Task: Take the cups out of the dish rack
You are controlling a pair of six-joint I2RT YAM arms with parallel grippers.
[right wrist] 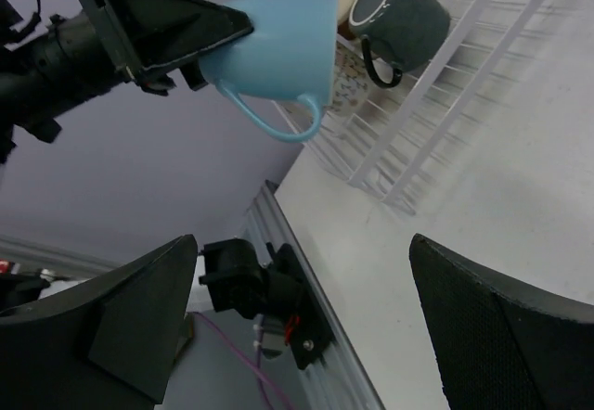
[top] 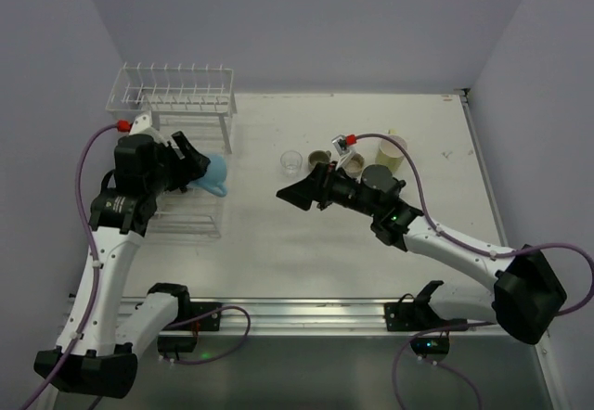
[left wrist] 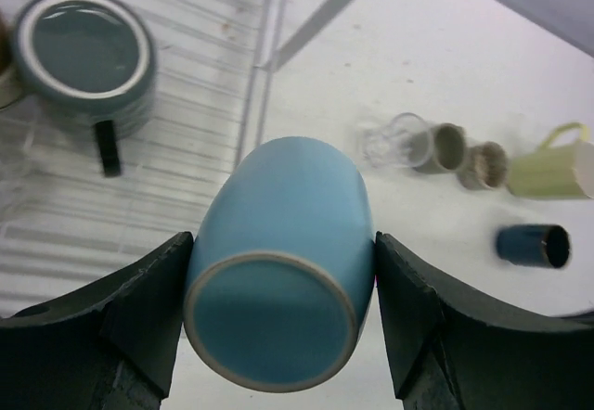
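My left tool (top: 193,170) grips a light blue ceramic mug (left wrist: 278,252) by its sides at the white wire dish rack's (top: 172,90) edge. My right tool (top: 295,194) hangs wide open above the worktop (top: 278,252).

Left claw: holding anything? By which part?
Left claw grips the light blue mug across its body near the base, handle free. Right claw open, empty.

Light's soft and even from overhead, white table (top: 278,243) bright with just faint shadows. Left wrist shot: blue cup (left wrist: 278,262) fairly sharp, rack (left wrist: 186,104) smeary, far cups (left wrist: 445,147) soft. Right wrist view is dimmer, with bottom corners dark and out of focus.
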